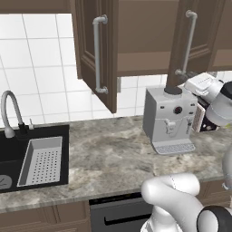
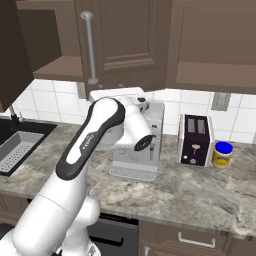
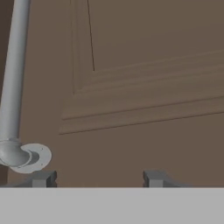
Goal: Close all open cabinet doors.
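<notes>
Pressing close to a door, the claw (image 3: 96,178) shows its two small dark tips spread apart with nothing between them; they sit right at the face of the tall dark brown panelled wooden cabinet door (image 3: 144,87), beside the lower mount of its long silver bar handle (image 3: 15,78). From the right base view, the white arm reaches up over the mottled grey stone surface (image 2: 200,190) toward the lower edge of that same door (image 2: 125,40), above the boxy silver coffee machine (image 2: 145,150).

Further left, a second dark brown door (image 1: 97,50) hangs swung well out from the cabinet over the surface, so the task looks no better than partly done (the right-hand door (image 1: 192,41) in the left base view also appears ajar, tilted off the cabinet front).

The risks from here, as I judge them: with the tips so near the handle mount, a push could slide sideways and snag the bar rather than drive the panel flat. A push low on the door may also leave it short of shut. The arm's elbow hangs close over the coffee machine, and a wide swing toward the left door could knock it.
</notes>
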Controlling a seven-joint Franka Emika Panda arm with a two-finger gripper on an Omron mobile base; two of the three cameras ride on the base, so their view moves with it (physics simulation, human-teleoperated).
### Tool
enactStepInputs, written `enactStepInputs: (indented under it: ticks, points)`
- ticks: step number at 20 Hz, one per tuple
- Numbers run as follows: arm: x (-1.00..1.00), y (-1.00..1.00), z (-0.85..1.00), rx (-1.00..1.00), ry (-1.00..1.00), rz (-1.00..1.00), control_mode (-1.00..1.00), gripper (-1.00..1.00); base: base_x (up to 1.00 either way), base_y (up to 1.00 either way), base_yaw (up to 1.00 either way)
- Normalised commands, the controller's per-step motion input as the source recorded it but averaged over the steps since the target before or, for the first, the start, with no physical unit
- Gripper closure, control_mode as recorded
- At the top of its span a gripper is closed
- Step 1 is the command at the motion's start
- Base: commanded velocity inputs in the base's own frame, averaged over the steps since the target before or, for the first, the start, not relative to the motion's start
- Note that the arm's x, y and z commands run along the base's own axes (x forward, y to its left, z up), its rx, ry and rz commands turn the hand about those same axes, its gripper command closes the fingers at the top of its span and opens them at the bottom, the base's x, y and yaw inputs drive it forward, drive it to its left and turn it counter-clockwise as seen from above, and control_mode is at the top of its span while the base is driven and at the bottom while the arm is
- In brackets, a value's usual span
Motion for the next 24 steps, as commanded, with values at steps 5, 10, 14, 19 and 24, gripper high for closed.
enactStepInputs:
  ticks: [5, 10, 14, 19, 24]
  points:
    - [0.23, 0.2, 0.0, 0.0, 0.0, -0.12, -1.0, -1.0, 0.0, 0.0, 0.0]
    - [0.22, 0.18, 0.0, 0.0, 0.0, -0.14, -1.0, -1.0, 0.0, 0.0, 0.0]
    - [0.21, 0.1, 0.0, 0.0, 0.0, -0.14, -1.0, -1.0, 0.0, 0.0, 0.0]
    - [0.2, 0.07, 0.0, 0.0, 0.0, -0.13, -1.0, -1.0, 0.0, 0.0, 0.0]
    - [0.21, 0.0, 0.0, 0.0, 0.0, -0.11, -1.0, -1.0, 0.0, 0.0, 0.0]
